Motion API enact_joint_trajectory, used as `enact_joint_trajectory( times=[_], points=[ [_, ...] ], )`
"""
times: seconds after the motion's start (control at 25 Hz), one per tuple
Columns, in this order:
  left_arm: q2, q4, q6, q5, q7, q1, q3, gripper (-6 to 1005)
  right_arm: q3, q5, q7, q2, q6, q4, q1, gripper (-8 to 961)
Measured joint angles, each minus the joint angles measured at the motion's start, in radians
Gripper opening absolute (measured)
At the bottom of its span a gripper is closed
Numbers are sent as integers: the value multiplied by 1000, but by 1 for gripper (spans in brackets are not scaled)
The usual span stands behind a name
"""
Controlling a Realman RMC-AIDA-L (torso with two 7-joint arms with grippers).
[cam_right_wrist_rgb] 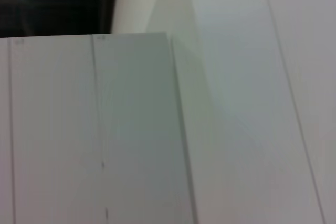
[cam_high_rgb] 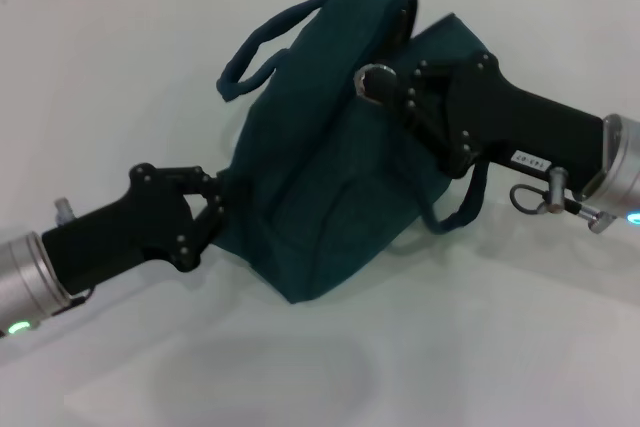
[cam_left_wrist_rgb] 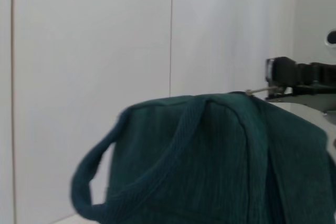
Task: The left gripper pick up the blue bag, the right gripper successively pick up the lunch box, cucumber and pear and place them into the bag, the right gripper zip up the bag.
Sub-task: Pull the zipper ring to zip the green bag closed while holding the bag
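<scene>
Head view looks down on the bag [cam_high_rgb: 330, 177], shared close-up with left wrist; right wrist faces wall panels [cam_right_wrist_rgb: 131, 129].

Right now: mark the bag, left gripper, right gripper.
blue bag [cam_high_rgb: 320, 207], head view, front panel.
left gripper [cam_high_rgb: 218, 205], head view, fingertips at the bag's side edge.
right gripper [cam_high_rgb: 385, 95], head view, tips at the bag's top.

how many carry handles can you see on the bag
2. One handle loops out at the bag's upper left; the other handle hangs at its right, below the right gripper.
</scene>
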Motion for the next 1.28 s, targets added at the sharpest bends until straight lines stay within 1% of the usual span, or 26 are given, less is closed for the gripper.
enact_joint_trajectory(
  times=[0.12,0.28,0.4,0.48,0.6,0.76,1.0,1.08,1.28],
  points=[
    [11,27,-7,2,1,-1,0,70,15,-3,-1,0,-8,-3,-20,9],
    [15,38,-37,0,2,-10,0,69,42,-2,-4,1,-26,-3,-37,9],
    [14,38,-51,0,7,-21,0,68,73,-2,-6,5,-31,-2,-42,9],
    [11,35,-55,5,18,-31,0,80,114,-1,-6,9,-32,0,-46,9],
    [8,29,-64,7,35,-36,1,97,146,15,-6,12,-29,0,-50,9],
    [6,29,-67,7,40,-30,2,120,154,48,-7,8,-18,9,-58,9],
    [6,29,-69,7,41,-27,1,155,164,50,-8,4,36,18,-73,9],
    [0,29,-69,2,41,-26,-4,167,163,49,-8,4,38,29,-74,9],
    [-33,32,-58,-5,37,-33,-62,196,139,36,-8,6,34,36,-73,9]
  ],
)
